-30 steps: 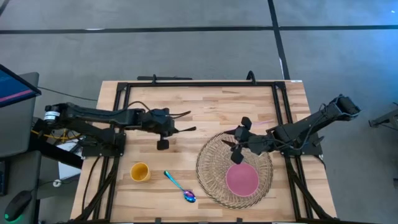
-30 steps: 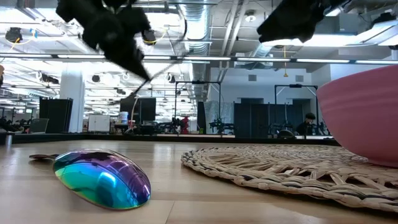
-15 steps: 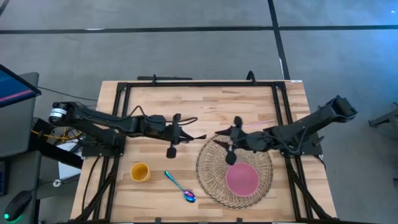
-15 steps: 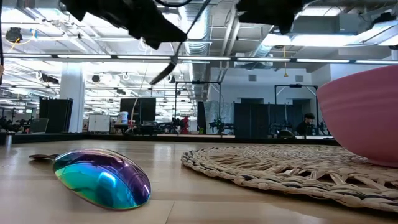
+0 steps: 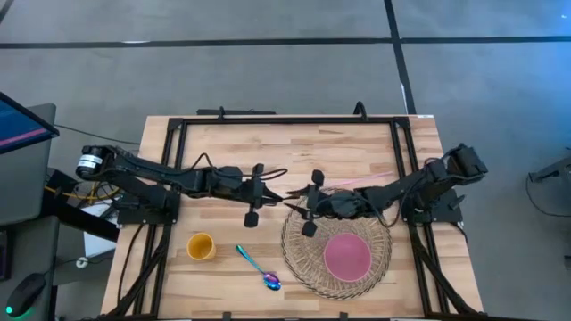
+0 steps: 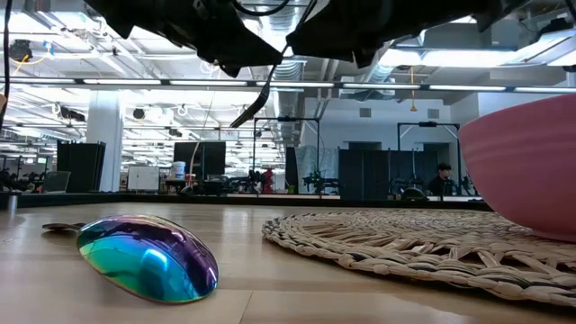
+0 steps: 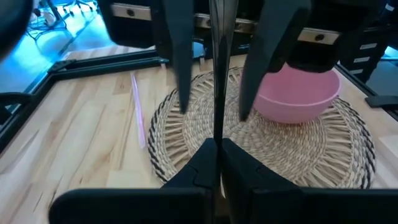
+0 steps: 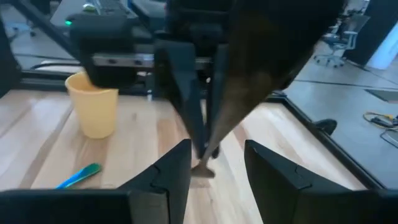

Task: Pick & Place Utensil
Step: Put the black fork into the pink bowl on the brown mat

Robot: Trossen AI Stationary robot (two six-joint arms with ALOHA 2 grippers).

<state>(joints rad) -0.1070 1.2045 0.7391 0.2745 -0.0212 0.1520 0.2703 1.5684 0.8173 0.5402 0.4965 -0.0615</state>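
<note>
My left gripper (image 5: 270,192) is shut on a thin dark utensil (image 7: 215,74) above the table's middle, near the woven mat's left edge. My right gripper (image 5: 294,203) faces it, open, with one finger (image 7: 180,68) on each side of the utensil's shaft and not touching it. Both grippers show at the top of the low view, with the utensil (image 6: 261,94) slanting below them. An iridescent spoon (image 5: 259,267) lies flat on the table near the front edge, and its bowl (image 6: 148,256) shows close in the low view. My left gripper pinches the dark utensil's shaft (image 7: 215,138) between its two fingertips. The fingers come level from the table's left. The shaft sticks out past them toward my right gripper, tilted and lifted clear of the table.
A pink bowl (image 5: 346,256) stands on a round woven mat (image 5: 299,250) at the right centre. A yellow cup (image 5: 201,245) stands at the front left. A thin pink stick (image 7: 137,112) lies by the mat's far edge. A black frame (image 5: 178,120) runs around the tabletop.
My left gripper has carried the dark utensil toward the table's right. My right gripper has moved toward the table's left, across the mat, until its open fingers stand on either side of the utensil. The spoon, cup and bowl have not moved.
</note>
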